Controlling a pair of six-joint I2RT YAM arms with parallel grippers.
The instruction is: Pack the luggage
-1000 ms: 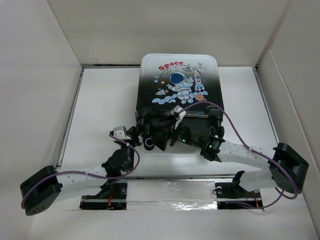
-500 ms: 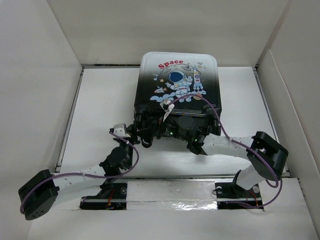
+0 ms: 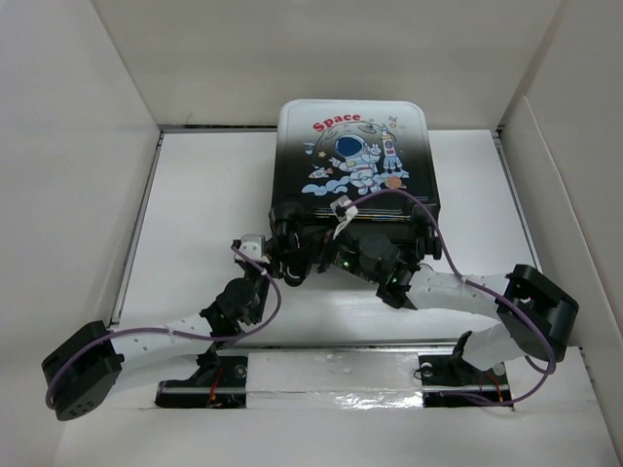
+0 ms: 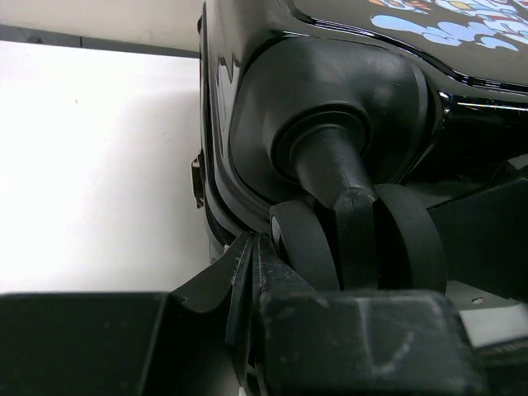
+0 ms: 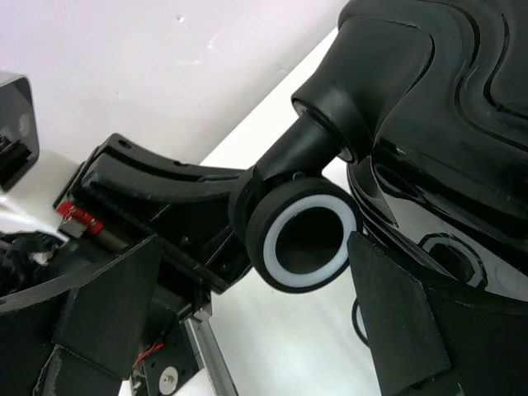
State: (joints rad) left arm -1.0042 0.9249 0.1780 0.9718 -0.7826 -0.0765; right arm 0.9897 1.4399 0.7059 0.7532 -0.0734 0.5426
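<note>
Busy at the wheel end. From above, both wrists merge into one black clump against the near edge of the luggage [image 3: 352,165], and the fingertips can't be told apart there. That edge is largely hidden under them.

Left pincer [image 4: 247,262] is clenched, its pads pressed flat together with nothing between them. Its own housing blocks the lower part of its view. Just ahead and to its right stands a matte black twin wheel [image 4: 355,239] on a stubby round stem, seated in a smooth, rounded housing. The glossy shell above runs out of frame.

Right pincer [image 5: 256,247] is released, with the jaws spread wide. Between its fingers sits the same wheel [image 5: 304,235], black with a white ring on its face. Whether either finger touches it can't be told.

The luggage lies flat ahead of both pincers with the astronaut print up. Its shiny shell is black at the near end and fades to white at the far end, which is close to the back wall [image 3: 321,58].

Off the left pincer's left side, the bare white table [image 3: 195,195] runs open to the side wall. A narrower strip lies beyond the case's right edge.
</note>
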